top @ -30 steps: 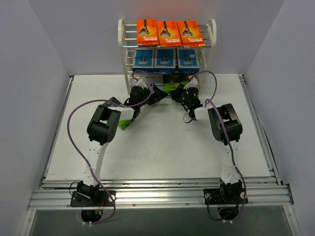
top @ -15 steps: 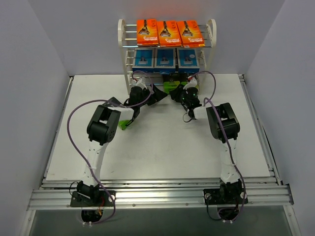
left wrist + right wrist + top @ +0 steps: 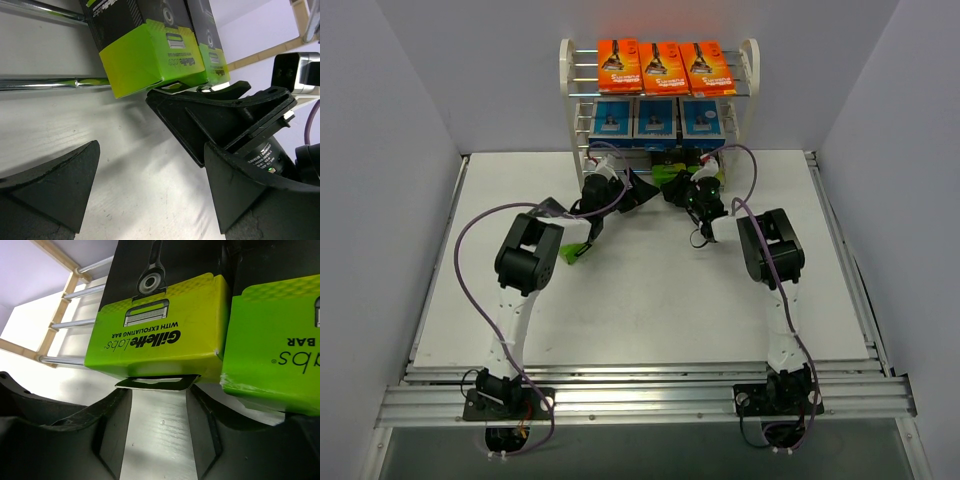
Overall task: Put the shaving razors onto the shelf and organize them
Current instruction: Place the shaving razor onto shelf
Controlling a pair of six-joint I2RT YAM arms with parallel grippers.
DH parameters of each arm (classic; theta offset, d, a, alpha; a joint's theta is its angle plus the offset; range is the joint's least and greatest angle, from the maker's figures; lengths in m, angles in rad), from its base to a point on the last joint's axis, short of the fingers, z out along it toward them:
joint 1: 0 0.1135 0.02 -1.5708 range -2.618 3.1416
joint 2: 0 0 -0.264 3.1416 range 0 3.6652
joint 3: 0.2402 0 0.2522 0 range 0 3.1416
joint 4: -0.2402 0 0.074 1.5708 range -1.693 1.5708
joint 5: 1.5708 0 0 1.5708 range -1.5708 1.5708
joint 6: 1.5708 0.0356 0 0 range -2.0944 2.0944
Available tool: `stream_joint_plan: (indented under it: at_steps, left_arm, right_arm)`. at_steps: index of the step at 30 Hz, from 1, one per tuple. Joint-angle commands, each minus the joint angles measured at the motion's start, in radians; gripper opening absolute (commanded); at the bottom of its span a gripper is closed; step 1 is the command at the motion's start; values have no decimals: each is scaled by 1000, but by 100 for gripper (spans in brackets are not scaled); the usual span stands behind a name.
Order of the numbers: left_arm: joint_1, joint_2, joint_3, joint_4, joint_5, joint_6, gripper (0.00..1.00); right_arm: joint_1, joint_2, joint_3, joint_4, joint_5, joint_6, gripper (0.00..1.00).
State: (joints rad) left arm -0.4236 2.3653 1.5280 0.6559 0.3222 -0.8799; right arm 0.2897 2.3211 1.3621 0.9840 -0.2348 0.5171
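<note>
Release under way: right gripper (image 3: 159,407) jaws have widened over the last sec and now stand apart at the hang tab (image 3: 157,383) of a black-and-lime box (image 3: 160,335). The tab reaches across both fingertips, but nothing is clamped. In top view the right gripper (image 3: 678,190) has also slid a bit leftward along the front of the shelf (image 3: 566,70). Box rests on the btm-tier rods (image 3: 75,322), lime end facing out, w/ a second black-and-lime box (image 3: 272,355) right up against it; a third I can't make out. Left gripper (image 3: 150,160) hangs wide apart just beside the same box, holding nothing, no change there. Shelf stands at the far edge of the table (image 3: 620,300), centre. Orange cards (image 3: 660,66) fill the top tier, blue packs (image 3: 653,117) the middle. Meaning: this box looks delivered, prob. among the last, so the task reads as nearly done. What's left is approx. a clean back-out w/o dragging the tab, then a check that the btm row sits straight.
</note>
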Motion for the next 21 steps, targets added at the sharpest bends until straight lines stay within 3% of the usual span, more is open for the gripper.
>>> stream_joint_plan:
  at_steps: [1, 10, 21]
  left_arm:
    - [5, -78, -8, 59, 5, 10, 94]
    - [6, -100, -19, 54, -3, 9, 94]
    - [-6, -284, -202, 7, -70, 35, 94]
  right_arm:
    - [11, 3, 51, 71, 15, 3, 43]
    - [17, 5, 69, 59, 19, 8, 45]
    - [23, -184, -191, 120, 14, 9, 50]
